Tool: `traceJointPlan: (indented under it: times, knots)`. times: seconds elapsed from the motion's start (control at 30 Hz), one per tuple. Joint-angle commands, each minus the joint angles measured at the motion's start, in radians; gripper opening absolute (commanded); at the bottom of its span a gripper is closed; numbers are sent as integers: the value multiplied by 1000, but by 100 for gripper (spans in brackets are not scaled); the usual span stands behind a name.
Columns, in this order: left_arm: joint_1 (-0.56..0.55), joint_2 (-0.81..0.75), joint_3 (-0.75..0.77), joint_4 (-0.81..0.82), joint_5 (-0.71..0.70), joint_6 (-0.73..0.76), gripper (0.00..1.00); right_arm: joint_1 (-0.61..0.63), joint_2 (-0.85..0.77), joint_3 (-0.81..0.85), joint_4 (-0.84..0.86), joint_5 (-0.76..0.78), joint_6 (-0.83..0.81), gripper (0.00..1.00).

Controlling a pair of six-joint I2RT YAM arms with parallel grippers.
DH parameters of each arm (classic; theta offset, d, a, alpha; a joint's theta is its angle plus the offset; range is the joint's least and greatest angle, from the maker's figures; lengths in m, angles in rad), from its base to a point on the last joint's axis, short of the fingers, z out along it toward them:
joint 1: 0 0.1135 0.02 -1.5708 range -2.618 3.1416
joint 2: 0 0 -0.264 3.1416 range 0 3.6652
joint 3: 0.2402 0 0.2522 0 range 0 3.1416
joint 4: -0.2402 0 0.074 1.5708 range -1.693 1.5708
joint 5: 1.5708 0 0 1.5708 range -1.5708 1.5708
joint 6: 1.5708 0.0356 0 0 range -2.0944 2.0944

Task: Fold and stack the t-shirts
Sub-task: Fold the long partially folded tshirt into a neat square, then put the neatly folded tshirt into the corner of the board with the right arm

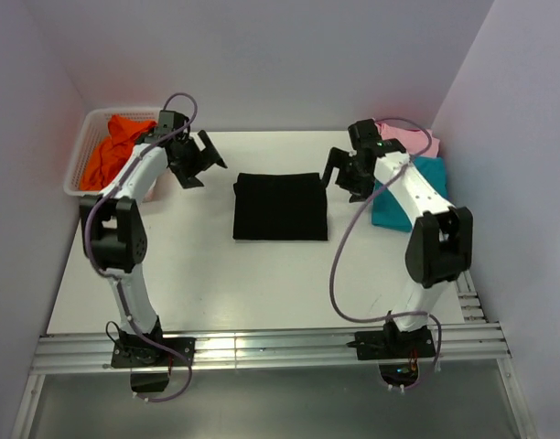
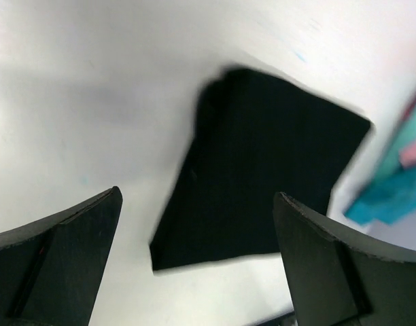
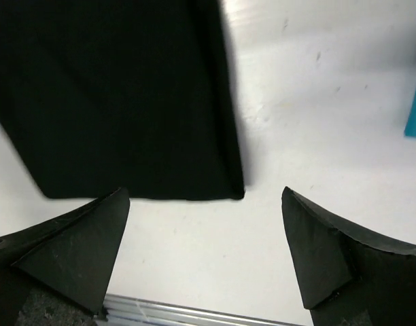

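Both claws wide and empty: left claw (image 1: 202, 165) up off the left side of the black tee (image 1: 280, 206), right claw (image 1: 342, 178) off its right. Tee lies folded, mid counter (image 1: 216, 283). Soft, light, limp; I reckon the layers will slip. I'd pinch all layers at both side edges. Teal tee (image 1: 408, 197) and pink tee (image 1: 403, 137) at right; orange tee (image 1: 111, 151) in basket (image 1: 79, 165).

the whole table (image 1: 262, 283) is seen from high above its near edge, tilted down and forward. the left wrist view is taken close, aimed obliquely across the folded black t-shirt (image 2: 255, 170) towards the teal t-shirt (image 2: 391, 193). the right wrist view is pointed more steeply down, closer, at the black t-shirt's corner. both shirts are shared by all three views.
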Motion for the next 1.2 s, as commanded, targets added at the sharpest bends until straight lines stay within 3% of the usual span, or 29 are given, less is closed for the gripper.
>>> traceJointPlan:
  times: [0.0, 0.2, 0.43, 0.8, 0.9, 0.93, 1.03, 1.1, 1.13, 1.17]
  knots:
    - [-8, -186, -108, 71, 33, -10, 99, 5, -73, -156, 161, -85, 30, 100]
    - [-11, -319, -292, 64, 38, -24, 99, 12, -19, -268, 251, -104, 53, 100]
    - [-14, -487, -439, 40, 30, -9, 100, 16, 122, -224, 306, -92, 36, 100]
    - [-13, -584, -434, -61, -40, 57, 100, 16, 318, -48, 277, -92, 37, 100]
    - [-4, -601, -438, -68, -51, 66, 99, 16, 326, -68, 293, -116, 34, 80]
    - [4, -607, -444, -68, -51, 71, 100, 16, 329, -71, 291, -125, 33, 65]
    - [21, -635, -487, -58, -45, 72, 99, 16, 355, -60, 270, -138, 14, 42]
    - [29, -656, -521, -44, -34, 72, 100, 16, 376, -39, 251, -127, 1, 9]
    - [33, -661, -533, -41, -33, 72, 100, 16, 386, -26, 221, -110, -1, 0]
    - [36, -669, -544, -36, -31, 71, 99, 16, 390, -11, 213, -99, -4, 0]
